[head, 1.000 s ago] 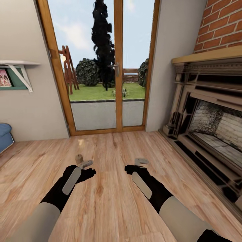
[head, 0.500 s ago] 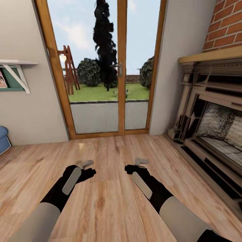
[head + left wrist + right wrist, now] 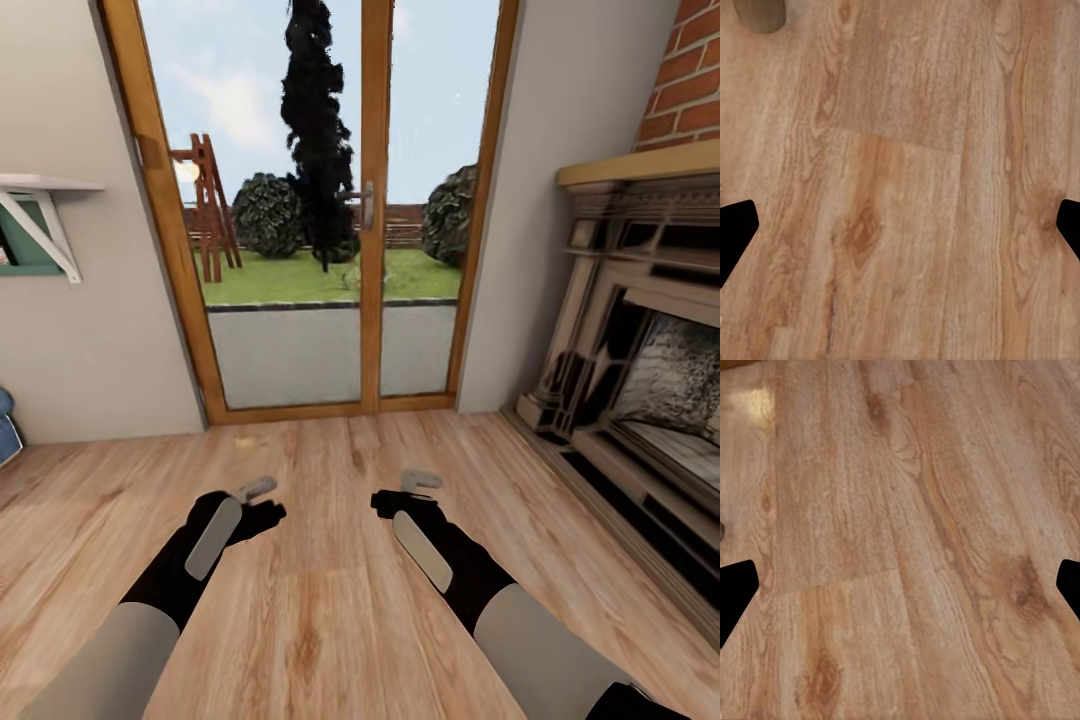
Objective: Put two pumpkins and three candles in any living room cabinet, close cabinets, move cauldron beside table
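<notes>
Oddly, a beige-grey rounded shape (image 3: 759, 13) sits at the corner of the left wrist view, cut off by the frame; it may be a candle, but too little shows to tell. From the head it is hidden, apparently under the left gripper (image 3: 256, 489). That gripper hangs over the plank floor (image 3: 330, 590) with its dark fingertips (image 3: 735, 229) spread wide, at opposite edges of its wrist view, nothing between them. The right gripper (image 3: 421, 482) is likewise spread over bare boards, its fingertips (image 3: 735, 589) far apart, and a small dark smudge (image 3: 722, 530) at that picture's edge is too slight to name.

Beyond the arms, the head view adds a wood-framed glass door (image 3: 370, 200) to a garden, a fireplace (image 3: 650, 350) cut off at the right, a wall shelf (image 3: 40, 215) and a blue scrap (image 3: 5, 430) at the left edge.
</notes>
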